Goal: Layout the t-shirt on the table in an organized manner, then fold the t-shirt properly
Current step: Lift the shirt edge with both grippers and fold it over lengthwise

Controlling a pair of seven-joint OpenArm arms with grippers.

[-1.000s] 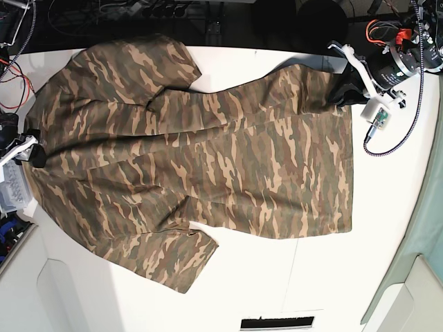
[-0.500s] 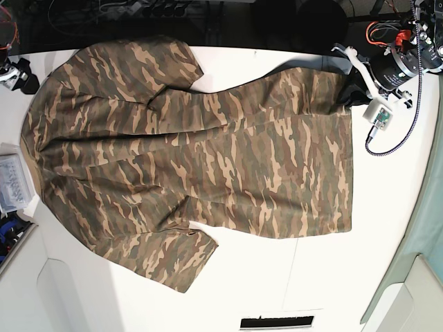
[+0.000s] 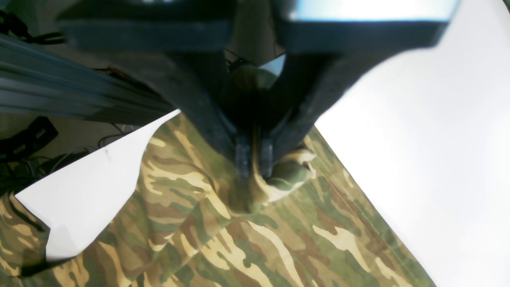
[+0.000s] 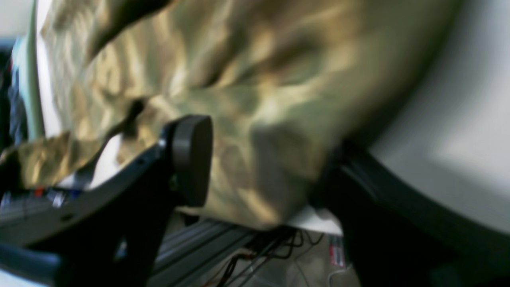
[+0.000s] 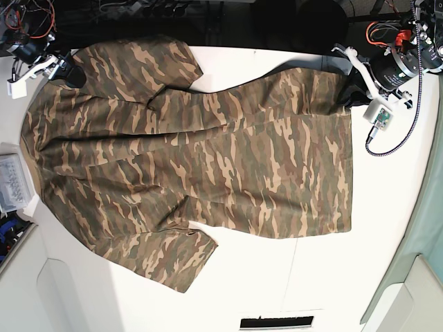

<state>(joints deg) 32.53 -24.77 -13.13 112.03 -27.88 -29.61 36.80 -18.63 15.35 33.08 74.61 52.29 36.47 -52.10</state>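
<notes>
The t-shirt (image 5: 194, 155) lay spread across the table (image 5: 291, 283). The left gripper (image 3: 254, 161), angled down at the far edge, pinched a bunched hem corner. The right gripper (image 5: 69, 75) hovered over the shoulder, jaws spread wide.

Dark clutter of cables (image 5: 173, 10) beyond the far edge, pale green surface (image 5: 426, 228) at one side.

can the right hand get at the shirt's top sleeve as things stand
Probably yes. The right hand hangs open right at the sleeve, with cloth between its fingers in the wrist view and nothing in the way. The left hand is far off, shut on the shirt hem.
</notes>
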